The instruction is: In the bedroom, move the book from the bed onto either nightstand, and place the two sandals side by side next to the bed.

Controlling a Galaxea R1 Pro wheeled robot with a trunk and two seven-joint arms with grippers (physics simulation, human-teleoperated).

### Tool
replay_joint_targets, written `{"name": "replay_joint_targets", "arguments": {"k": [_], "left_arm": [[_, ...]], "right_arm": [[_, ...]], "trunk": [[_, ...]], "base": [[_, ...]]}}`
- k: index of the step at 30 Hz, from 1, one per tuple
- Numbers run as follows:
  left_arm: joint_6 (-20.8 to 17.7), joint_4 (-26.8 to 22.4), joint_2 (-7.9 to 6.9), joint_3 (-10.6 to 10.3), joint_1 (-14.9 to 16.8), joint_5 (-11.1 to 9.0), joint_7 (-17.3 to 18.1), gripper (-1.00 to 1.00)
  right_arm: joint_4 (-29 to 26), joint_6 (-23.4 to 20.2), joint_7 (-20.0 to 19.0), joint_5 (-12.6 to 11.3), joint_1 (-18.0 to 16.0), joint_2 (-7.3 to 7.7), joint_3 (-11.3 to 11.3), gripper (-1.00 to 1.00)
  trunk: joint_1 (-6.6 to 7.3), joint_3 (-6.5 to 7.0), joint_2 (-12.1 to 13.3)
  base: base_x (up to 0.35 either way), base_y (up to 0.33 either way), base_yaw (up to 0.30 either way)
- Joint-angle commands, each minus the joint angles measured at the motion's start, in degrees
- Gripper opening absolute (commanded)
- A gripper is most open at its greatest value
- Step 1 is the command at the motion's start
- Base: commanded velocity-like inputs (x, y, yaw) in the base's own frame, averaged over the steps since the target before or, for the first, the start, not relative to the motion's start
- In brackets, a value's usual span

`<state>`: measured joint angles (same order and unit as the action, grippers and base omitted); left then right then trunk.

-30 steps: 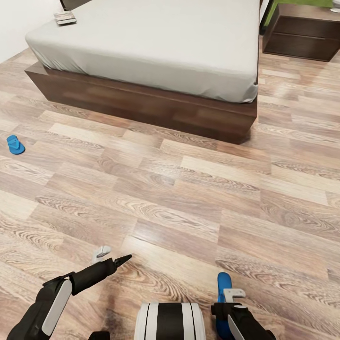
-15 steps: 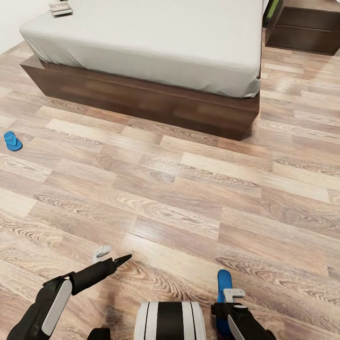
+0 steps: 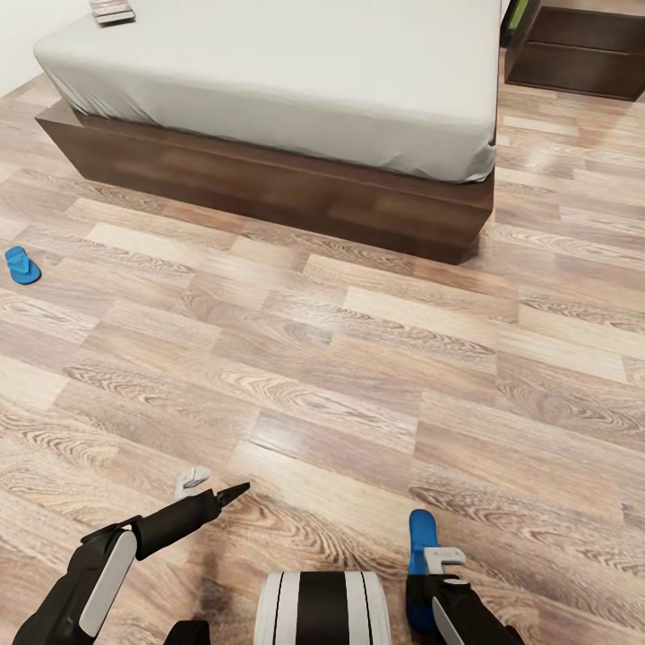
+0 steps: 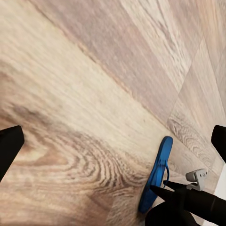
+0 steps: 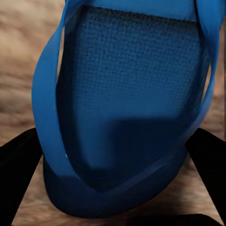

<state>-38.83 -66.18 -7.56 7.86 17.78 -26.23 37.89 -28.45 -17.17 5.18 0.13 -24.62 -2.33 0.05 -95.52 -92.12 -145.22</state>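
One blue sandal [image 3: 419, 540] is clamped in my right gripper [image 3: 428, 573] low at the head view's bottom edge. In the right wrist view the sandal's sole and strap [image 5: 127, 94] sit between the black fingers [image 5: 16, 165]. The left wrist view catches that sandal [image 4: 157, 172] standing on edge over the planks. My left gripper [image 3: 213, 486] hangs open to the left of it, holding nothing. The other sandal [image 3: 20, 265] lies flat on the floor at far left. The bed [image 3: 296, 81] spans the top, with the book [image 3: 112, 11] on its far left corner. A nightstand [image 3: 578, 54] stands at top right.
Wide wood-plank floor [image 3: 340, 358] lies between me and the bed's dark frame [image 3: 269, 188]. A white wall [image 3: 22, 27] rises at far left beyond the bed. My own white and black trunk [image 3: 322, 609] shows at the bottom centre.
The whole head view has shifted: bed, nightstand and the far sandal sit slightly higher. Both arms keep their pose, and the right gripper still holds its sandal.
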Motion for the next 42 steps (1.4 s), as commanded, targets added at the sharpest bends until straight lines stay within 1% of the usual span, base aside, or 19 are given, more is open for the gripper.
{"name": "replay_joint_targets", "arguments": {"k": [1,14,19,26,42], "left_arm": [[-0.4,0.0,0.00,0.1,0.0,-0.2,0.1,1.00],[-0.4,0.0,0.00,0.1,0.0,-0.2,0.1,1.00],[-0.5,0.0,0.00,0.1,0.0,-0.2,0.1,1.00],[-0.4,0.0,-0.01,0.1,0.0,-0.2,0.1,1.00],[-0.5,0.0,0.00,0.1,0.0,-0.2,0.1,1.00]], "right_arm": [[-0.1,-0.3,0.2,-0.2,0.0,0.00,0.0,-1.00],[-0.1,-0.3,0.2,-0.2,0.0,0.05,-0.2,-1.00],[-0.1,-0.3,0.2,-0.2,0.0,0.05,-0.2,-1.00],[-0.1,-0.3,0.2,-0.2,0.0,0.05,-0.2,-1.00],[-0.2,-0.3,0.2,-0.2,0.0,0.05,-0.2,-1.00]], "trunk": [[0.01,-0.03,0.0],[0.01,-0.03,0.0],[0.14,1.08,0.1],[0.14,1.08,0.1],[0.55,4.62,0.3]], "base": [[0.000,0.000,0.000],[0.000,0.000,0.000],[0.000,0.000,0.000],[0.000,0.000,0.000],[0.000,0.000,0.000]]}}
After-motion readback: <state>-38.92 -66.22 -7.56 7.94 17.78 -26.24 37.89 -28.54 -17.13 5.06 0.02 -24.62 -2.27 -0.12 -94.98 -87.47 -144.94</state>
